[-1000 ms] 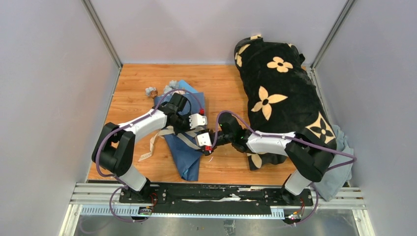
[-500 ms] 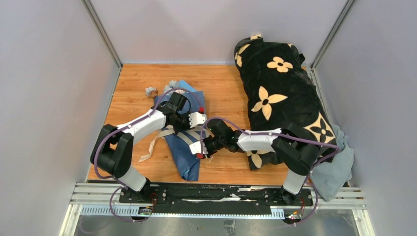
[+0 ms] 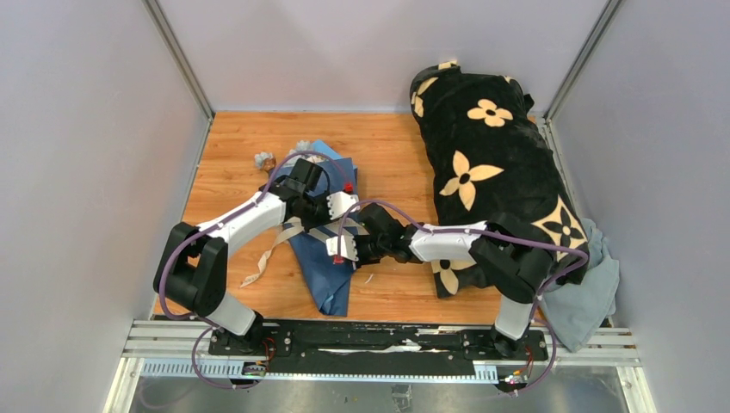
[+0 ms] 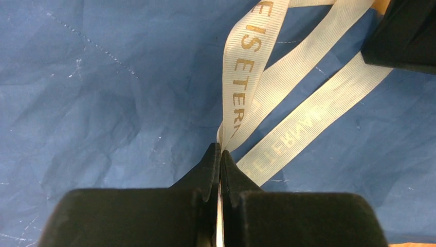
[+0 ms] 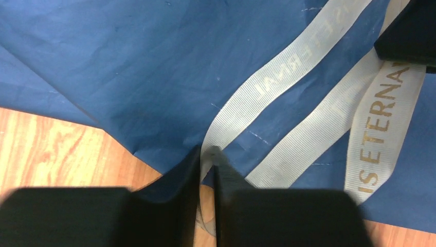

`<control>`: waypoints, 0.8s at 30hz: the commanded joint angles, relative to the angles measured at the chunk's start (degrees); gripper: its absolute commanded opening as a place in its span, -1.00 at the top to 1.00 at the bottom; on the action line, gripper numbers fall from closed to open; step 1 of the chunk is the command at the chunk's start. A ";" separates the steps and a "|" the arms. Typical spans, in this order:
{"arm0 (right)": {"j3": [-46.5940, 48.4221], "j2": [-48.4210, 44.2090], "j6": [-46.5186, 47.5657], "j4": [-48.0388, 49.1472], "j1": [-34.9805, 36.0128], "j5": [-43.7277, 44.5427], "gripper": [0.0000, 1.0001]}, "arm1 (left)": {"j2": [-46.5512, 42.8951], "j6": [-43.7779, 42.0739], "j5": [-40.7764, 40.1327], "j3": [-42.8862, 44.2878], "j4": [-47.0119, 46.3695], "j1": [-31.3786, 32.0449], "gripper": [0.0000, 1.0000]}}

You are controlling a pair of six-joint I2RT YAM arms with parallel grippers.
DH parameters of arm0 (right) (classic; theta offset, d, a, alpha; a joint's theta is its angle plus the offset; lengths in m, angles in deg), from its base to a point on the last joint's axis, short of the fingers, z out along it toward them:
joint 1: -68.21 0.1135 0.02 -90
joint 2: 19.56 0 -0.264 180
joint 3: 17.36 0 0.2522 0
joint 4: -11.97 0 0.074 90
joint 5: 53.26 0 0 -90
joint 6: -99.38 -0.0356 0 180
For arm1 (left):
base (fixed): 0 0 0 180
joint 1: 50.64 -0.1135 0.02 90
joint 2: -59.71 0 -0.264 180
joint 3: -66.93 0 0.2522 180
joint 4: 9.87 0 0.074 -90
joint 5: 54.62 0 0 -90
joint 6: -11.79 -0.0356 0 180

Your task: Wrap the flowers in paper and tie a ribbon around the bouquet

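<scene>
The bouquet (image 3: 320,262) lies on the wooden table, a cone of navy paper (image 4: 103,103) with pale flowers (image 3: 303,148) showing at its far end. The cream ribbon (image 4: 247,77) crosses the paper in several strands, and one tail trails off to the left (image 3: 265,256). My left gripper (image 4: 220,150) is over the middle of the cone, shut on a folded ribbon strand. Just below it, at the paper's right edge, my right gripper (image 5: 206,154) has its jaws nearly together with another strand (image 5: 288,67) pinched at the tips. The stems are hidden inside the paper.
A black plush blanket (image 3: 491,163) with cream flower prints fills the right side of the table. A grey-blue cloth (image 3: 594,297) hangs at its near right. A loose bloom (image 3: 264,160) lies left of the bouquet. Grey walls close in on three sides.
My right gripper has come down onto the bouquet's edge, and its jaws have narrowed around a ribbon strand. The left gripper has drifted slightly up and left, still holding the ribbon.
</scene>
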 commanded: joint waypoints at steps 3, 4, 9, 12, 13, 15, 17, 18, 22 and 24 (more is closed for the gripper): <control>0.42 -0.26 -2.77 -5.09 -0.65 3.59 1.00 | -0.97 1.74 1.36 0.44 -1.97 -1.01 1.00; 0.04 -1.69 -2.75 -5.77 -0.58 2.02 1.00 | -0.98 1.95 0.97 0.29 -2.44 -1.02 1.00; -6.25 -14.45 -9.40 -0.22 -1.59 -16.74 1.00 | -0.52 3.34 -1.74 -2.18 -6.94 -1.02 1.00; -11.75 -17.76 -28.30 18.89 -6.53 -26.02 1.00 | -0.15 3.70 -2.25 -2.86 -7.75 -1.02 1.00; -13.51 -17.76 -33.59 25.71 -8.09 -27.93 1.00 | -0.12 3.87 -2.28 -3.02 -8.08 -1.02 1.00; -15.37 -16.78 -41.87 37.20 -10.55 -28.72 1.00 | -0.12 3.95 -2.18 -3.24 -8.26 -1.02 1.00; -16.30 -14.93 -50.77 50.12 -12.76 -27.15 1.00 | -0.06 3.94 -2.28 -3.34 -8.24 -1.02 1.00; -17.01 -12.99 -57.37 56.43 -14.53 -25.60 1.00 | -0.20 3.81 -2.37 -3.45 -8.15 -1.02 1.00; -17.55 -3.63 -77.77 82.06 -19.10 -14.52 1.00 | -0.87 3.84 -2.40 -4.24 -8.40 -1.02 1.00; -16.31 -0.05 -84.13 82.95 -21.06 -8.35 1.00 | -1.43 3.98 -2.33 -4.60 -8.32 -1.02 1.00</control>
